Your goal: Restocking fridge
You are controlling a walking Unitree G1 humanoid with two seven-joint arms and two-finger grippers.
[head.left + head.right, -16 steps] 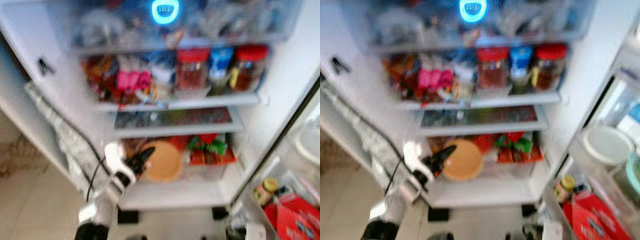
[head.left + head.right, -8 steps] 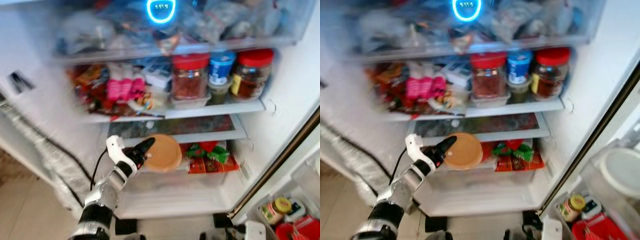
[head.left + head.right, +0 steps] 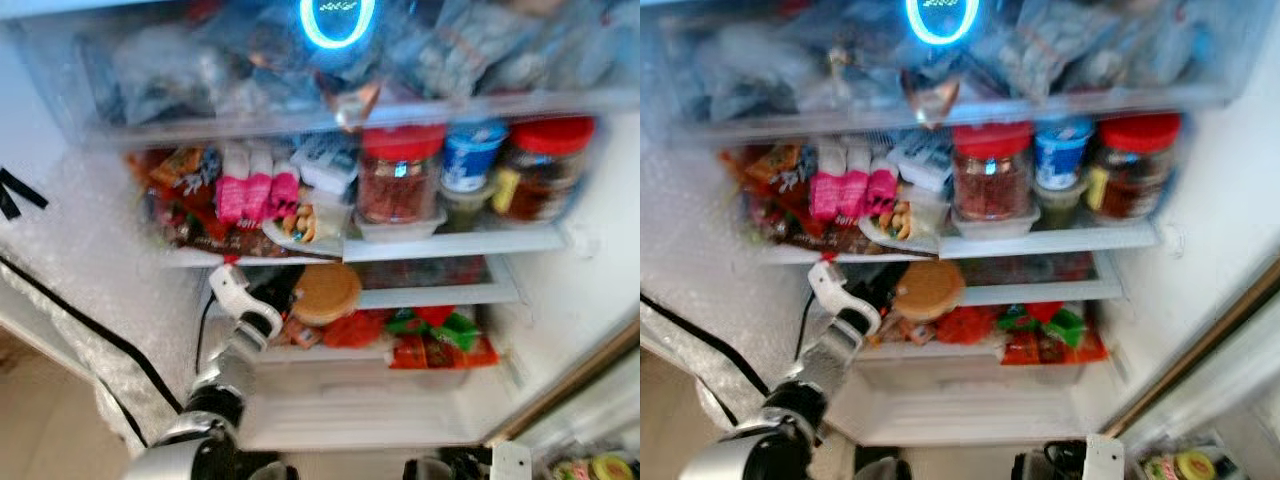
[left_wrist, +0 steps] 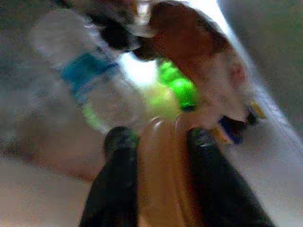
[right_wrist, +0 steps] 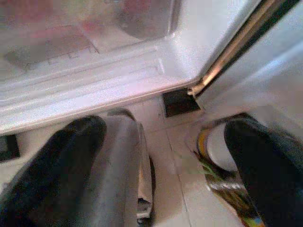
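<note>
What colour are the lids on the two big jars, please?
Red on both jars, clearest in the right eye view.

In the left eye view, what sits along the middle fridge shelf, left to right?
Snack packets → pink packs → red-lidded jar → blue-lidded tub → second red-lidded jar.

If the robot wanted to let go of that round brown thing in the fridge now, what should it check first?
1. Left gripper gripping the round brown container: ok; the left wrist view shows a finger on each side of it.
2. Container inside the fridge opening: ok; it is under the jar shelf.
3. Container resting on a surface: cannot tell.
4. Free space ahead: ok; red and green packets sit below the clear glass shelf.
5. Right gripper out of the way: ok; low, near the floor.
</note>
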